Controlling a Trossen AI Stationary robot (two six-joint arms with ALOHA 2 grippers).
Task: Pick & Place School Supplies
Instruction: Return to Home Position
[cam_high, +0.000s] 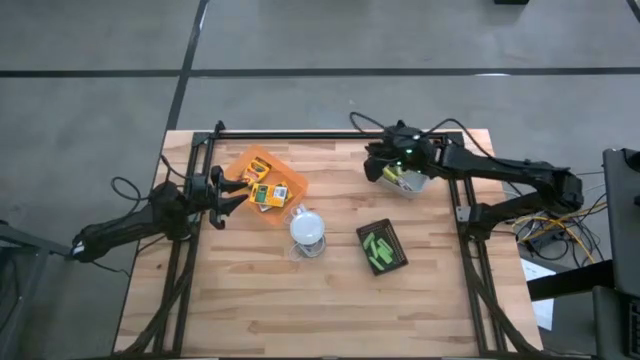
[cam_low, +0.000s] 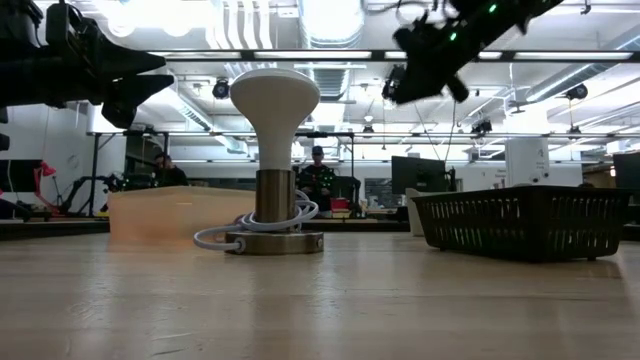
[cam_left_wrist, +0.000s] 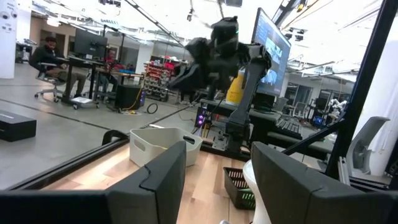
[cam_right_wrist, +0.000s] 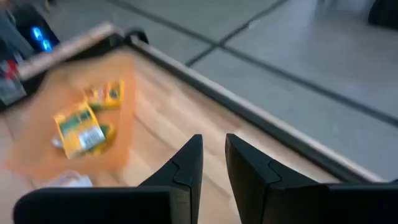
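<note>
Crayon boxes (cam_high: 266, 194), orange bin (cam_high: 247, 160), far-left of table (cam_high: 330, 300): likely light, stiff; you pinch narrow sides. Left gripper (cam_left_wrist: 217, 163) wide, right gripper (cam_right_wrist: 213, 147) barely parted, both empty

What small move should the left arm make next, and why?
Probably pull the left gripper back from the orange bin toward the table's left edge: it is open and empty, and the crayon boxes already lie in the bin. The right gripper hangs raised beside the grey bin.
</note>
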